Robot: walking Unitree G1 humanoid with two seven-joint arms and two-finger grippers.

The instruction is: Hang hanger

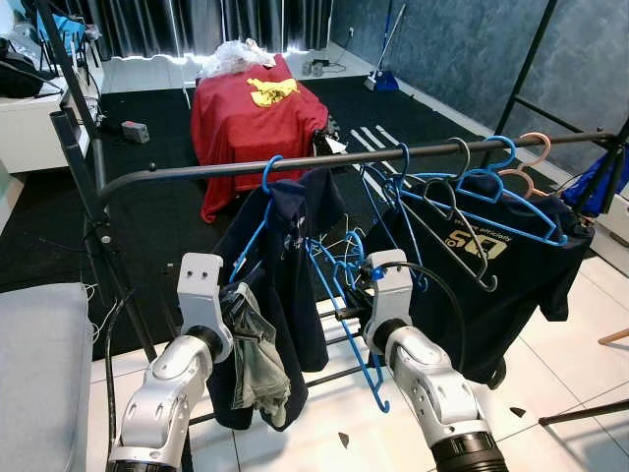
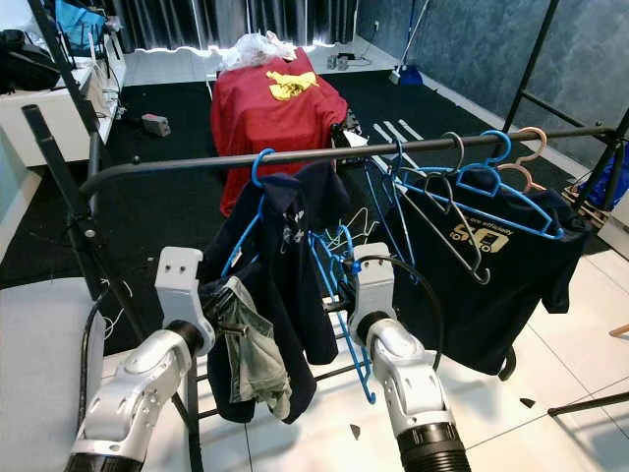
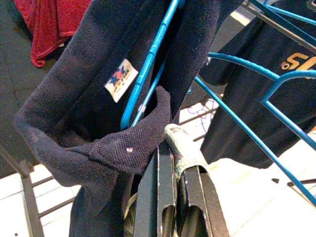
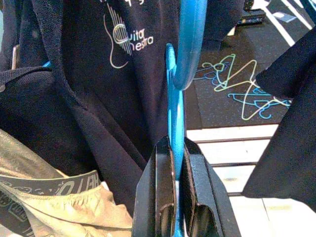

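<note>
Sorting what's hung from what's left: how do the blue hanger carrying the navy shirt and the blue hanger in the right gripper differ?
The blue wire hanger with the navy shirt hooks over the black rail; the bare blue hanger hangs below it, pinched by the right gripper. One is dressed, one empty. Both are blue.

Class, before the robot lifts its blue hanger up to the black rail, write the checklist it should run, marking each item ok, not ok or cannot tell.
1. Right gripper shut on the blue wire hanger: ok.
2. Left gripper shut on the grey-green cloth: ok.
3. Hanger's hook free of neighbouring hangers: cannot tell.
4. Bare stretch on the black metal rail left of the navy polo shirt: ok.
5. Held hanger already hooked on the rail: not ok.
</note>
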